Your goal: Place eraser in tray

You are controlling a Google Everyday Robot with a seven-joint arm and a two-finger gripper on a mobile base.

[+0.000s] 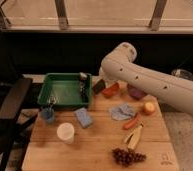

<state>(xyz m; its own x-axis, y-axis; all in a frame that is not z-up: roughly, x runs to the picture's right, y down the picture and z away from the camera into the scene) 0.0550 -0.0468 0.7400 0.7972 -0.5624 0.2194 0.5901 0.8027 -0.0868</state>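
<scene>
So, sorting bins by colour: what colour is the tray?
Green, clear in the camera view; tray, end effector beside it.

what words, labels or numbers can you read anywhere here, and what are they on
None can be read.
Wooden table: a small dark mark at its near right corner, too blurred to read.
Green tray, blue sponge, white cup: no print visible.
Gripper: shut on the black eraser, just right of the tray; no label visible on either.

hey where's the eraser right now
The eraser is in the shut gripper, at mid-table just right of the tray and left of the orange bowl.
</scene>
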